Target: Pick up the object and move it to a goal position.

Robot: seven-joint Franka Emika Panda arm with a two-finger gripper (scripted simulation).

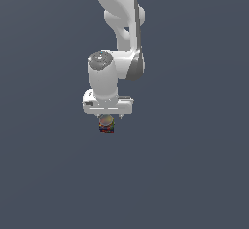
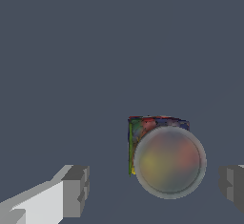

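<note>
The object (image 2: 169, 161) is a small square-cornered box with a greyish round top and red, green and blue speckled sides. In the wrist view it lies between my two fingers, nearer one finger than the other, and touches neither. My gripper (image 2: 153, 189) is open, with one finger (image 2: 71, 192) well away from the object. In the exterior view the object (image 1: 106, 124) sits on the flat grey-blue ground directly under my gripper (image 1: 109, 118), whose white hand hovers just above it.
The plain grey-blue floor (image 1: 194, 174) stretches all around with no other thing on it. The white arm (image 1: 121, 23) rises toward the top of the exterior view.
</note>
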